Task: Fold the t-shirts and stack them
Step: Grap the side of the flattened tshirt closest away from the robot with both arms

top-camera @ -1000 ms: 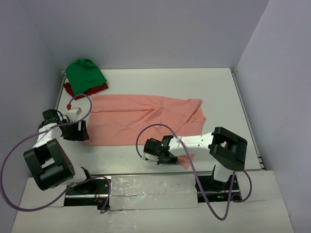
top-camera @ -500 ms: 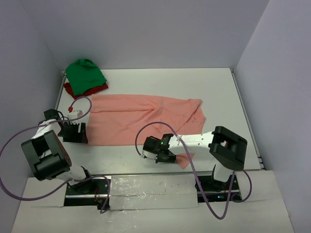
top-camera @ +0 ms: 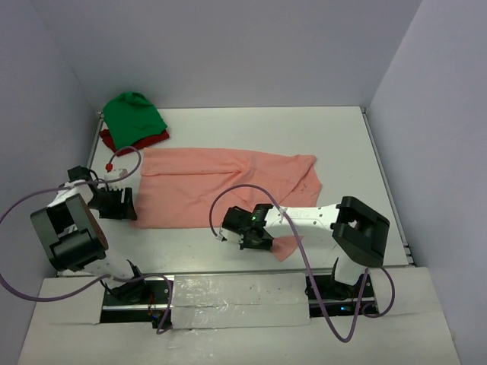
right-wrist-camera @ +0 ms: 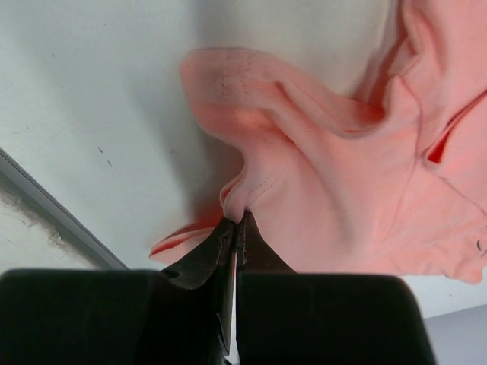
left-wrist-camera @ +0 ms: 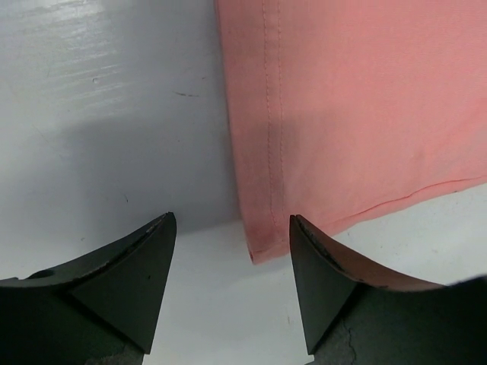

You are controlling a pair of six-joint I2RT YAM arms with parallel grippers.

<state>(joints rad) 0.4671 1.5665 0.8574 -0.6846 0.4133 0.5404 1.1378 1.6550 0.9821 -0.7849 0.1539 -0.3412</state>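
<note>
The salmon-pink t-shirt (top-camera: pixel 228 186) lies spread flat across the middle of the table, its right end rumpled. My left gripper (top-camera: pixel 129 207) is low at the shirt's near left corner. In the left wrist view its fingers stand open (left-wrist-camera: pixel 232 219), with the hemmed corner (left-wrist-camera: pixel 259 243) lying between them, untouched. My right gripper (top-camera: pixel 264 242) is shut on a pinched fold of the shirt's hem (right-wrist-camera: pixel 255 186) at the near right corner, with cloth bunched above the closed tips (right-wrist-camera: pixel 237 217). A bright green t-shirt (top-camera: pixel 134 114) sits crumpled on a dark red one (top-camera: pixel 114 142) at the far left corner.
The white table (top-camera: pixel 304 129) is enclosed by grey walls at the left, back and right. A foil-covered strip (top-camera: pixel 236 293) runs along the near edge between the arm bases. Purple cables loop beside both arms.
The right gripper has drawn the shirt's near right corner slightly leftward. The left arm has turned, its gripper staying at the near left corner with its jaws a little narrower.
</note>
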